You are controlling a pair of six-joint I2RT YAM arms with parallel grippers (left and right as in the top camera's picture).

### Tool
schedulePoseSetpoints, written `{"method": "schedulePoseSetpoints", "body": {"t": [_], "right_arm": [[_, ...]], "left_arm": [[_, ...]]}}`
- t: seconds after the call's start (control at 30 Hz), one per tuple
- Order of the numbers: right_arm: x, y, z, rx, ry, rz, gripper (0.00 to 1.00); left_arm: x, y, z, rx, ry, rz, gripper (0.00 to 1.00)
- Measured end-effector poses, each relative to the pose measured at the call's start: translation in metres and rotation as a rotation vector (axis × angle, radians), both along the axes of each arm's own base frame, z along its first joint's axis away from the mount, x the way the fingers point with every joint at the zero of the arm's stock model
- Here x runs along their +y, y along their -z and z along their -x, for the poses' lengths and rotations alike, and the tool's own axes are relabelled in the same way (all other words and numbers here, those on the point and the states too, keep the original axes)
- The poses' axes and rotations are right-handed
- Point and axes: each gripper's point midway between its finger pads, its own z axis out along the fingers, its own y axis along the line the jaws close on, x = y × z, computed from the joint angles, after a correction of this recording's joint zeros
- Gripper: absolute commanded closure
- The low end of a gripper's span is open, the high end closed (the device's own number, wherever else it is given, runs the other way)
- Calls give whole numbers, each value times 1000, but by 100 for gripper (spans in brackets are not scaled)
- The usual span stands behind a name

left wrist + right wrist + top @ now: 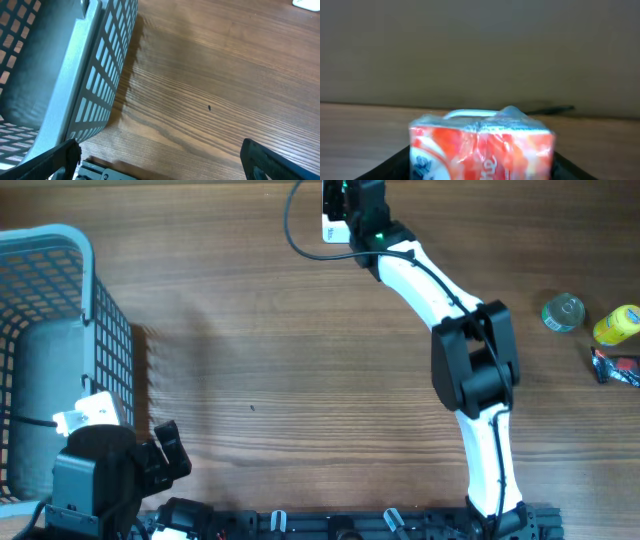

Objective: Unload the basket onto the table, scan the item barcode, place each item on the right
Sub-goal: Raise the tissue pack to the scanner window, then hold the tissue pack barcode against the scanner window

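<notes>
Orange packet [481, 142] sits between the fingers of the right end effector [481, 170] at the counter [300, 380] far edge, long side crosswise. Can't tell if it's gripped. Left end effector [160, 160] gapes wide, empty, well apart.

The shrink-wrapped pack [481, 145] is orange-red and white, with blue lettering at its lower left and glossy film crinkled along its top; it sits level, at 12 o'clock in the overhead view, by the far edge
</notes>
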Motion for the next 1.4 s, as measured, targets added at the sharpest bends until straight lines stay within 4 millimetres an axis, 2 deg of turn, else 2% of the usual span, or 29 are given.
{"method": "schedulePoseSetpoints", "body": {"t": [0.07,0.1,0.27,0.33,0.37,0.47,0.57,0.7,0.73,0.77,0.8,0.9,0.93,1.03,1.1,1.17,1.2,1.27,1.4], "right_arm": [[-13,25,-9,14,20,5,28],[-13,30,-10,18,18,8,28],[10,19,-9,-30,-62,-24,29],[13,18,-9,-34,-66,-24,29],[12,18,-9,-35,-59,-20,25],[7,26,-6,-3,-42,15,3],[0,31,3,62,-31,51,0],[-21,-13,36,170,46,36,0],[-32,-25,48,208,111,5,0],[-46,-24,65,281,204,-36,0],[-57,-20,79,347,282,-82,0],[-94,24,143,633,646,-282,0],[-94,25,143,637,716,-379,0],[-83,23,138,630,771,-532,0],[-82,28,144,672,928,-740,5],[-81,31,143,687,1007,-864,9],[-81,36,132,686,1041,-960,8],[-82,57,118,698,1069,-1031,5],[-90,86,112,734,1106,-1044,4]], "left_arm": [[0,0,0,0,0,0,0],[0,0,0,0,0,0,0],[0,0,0,0,0,0,0],[0,0,0,0,0,0,0],[0,0,0,0,0,0,0],[0,0,0,0,0,0,0],[0,0,0,1,0,-1,0],[0,0,0,1,0,-1,0],[0,0,0,0,0,-1,0],[0,0,0,1,0,-1,0],[0,0,0,1,0,0,0],[0,0,0,0,0,-1,0],[0,0,0,0,0,-1,0],[0,0,0,0,0,-1,0],[0,0,0,0,0,-1,0],[0,0,0,0,0,-1,0],[0,0,0,0,0,-1,0],[0,0,0,0,0,-1,0],[0,0,0,0,0,-1,0]]}}
